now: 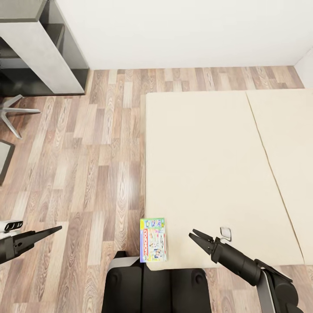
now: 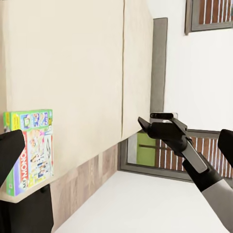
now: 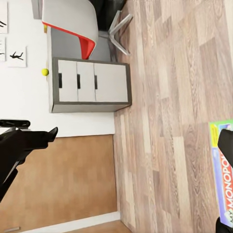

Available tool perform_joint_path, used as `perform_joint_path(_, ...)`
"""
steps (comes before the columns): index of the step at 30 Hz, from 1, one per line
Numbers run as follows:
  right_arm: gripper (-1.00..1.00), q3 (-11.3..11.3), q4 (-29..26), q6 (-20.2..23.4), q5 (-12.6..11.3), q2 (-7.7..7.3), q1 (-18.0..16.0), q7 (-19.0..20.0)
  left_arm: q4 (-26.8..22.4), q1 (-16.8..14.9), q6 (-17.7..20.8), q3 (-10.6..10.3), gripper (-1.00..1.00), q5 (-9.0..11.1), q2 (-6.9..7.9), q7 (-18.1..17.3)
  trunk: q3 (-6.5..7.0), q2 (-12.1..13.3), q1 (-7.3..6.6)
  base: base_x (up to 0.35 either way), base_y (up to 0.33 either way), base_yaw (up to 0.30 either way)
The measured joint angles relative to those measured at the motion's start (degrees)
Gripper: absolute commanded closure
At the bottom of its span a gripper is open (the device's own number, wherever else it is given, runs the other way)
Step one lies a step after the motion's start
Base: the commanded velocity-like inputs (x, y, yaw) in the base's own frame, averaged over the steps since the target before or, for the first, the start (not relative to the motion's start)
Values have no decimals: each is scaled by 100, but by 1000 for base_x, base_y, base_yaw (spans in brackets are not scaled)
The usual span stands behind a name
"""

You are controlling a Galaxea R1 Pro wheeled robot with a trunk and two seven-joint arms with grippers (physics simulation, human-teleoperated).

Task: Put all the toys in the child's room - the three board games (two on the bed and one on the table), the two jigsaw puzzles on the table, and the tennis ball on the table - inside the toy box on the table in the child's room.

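**Lining up on the board game at the bed's near corner**

The green-white board game (image 1: 153, 240) lies flat on the bed (image 1: 208, 174), at the edge nearest my base. My right tool (image 1: 196, 237) hovers just beside it, fingers slightly spread, holding nothing. The left tool (image 1: 55, 228) is wide open over the floor. I'd slide the box past the edge, then pinch it.

The board game (image 1: 153, 246) lies at the bed's (image 1: 208, 165) near edge, its cover print too small to read from above. The shelf unit (image 1: 41, 48) is cut off by the frame's corner.
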Motion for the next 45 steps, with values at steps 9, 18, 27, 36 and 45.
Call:
perform_joint_path(9, -100, -1, 0, -64, -1, -1, 7, 3, -1, 0, 0, 2, -100, -3, 0, 0, 85, 0, 0, 0, 0, 0)
perform_joint_path(18, -100, -3, 0, -114, -12, -1, 7, -2, 0, 0, 0, 1, -100, -7, 0, 0, 170, 0, 0, 0, 0, 0)
perform_joint_path(27, -100, -4, 2, -122, -4, -1, 7, -3, 0, 0, 0, -4, -100, -10, 0, 0, 256, 0, 0, 0, 0, 0)
perform_joint_path(36, -100, -4, 0, -126, -4, -1, 7, -6, 0, 0, -6, -19, -100, -9, -6, 0, 341, 0, 0, 0, 0, 0)
perform_joint_path(45, -100, 1, 1, -131, 3, 0, 7, -12, 0, 0, -9, -27, -100, -12, -9, 0, 427, 0, 0, 0, 0, 0)
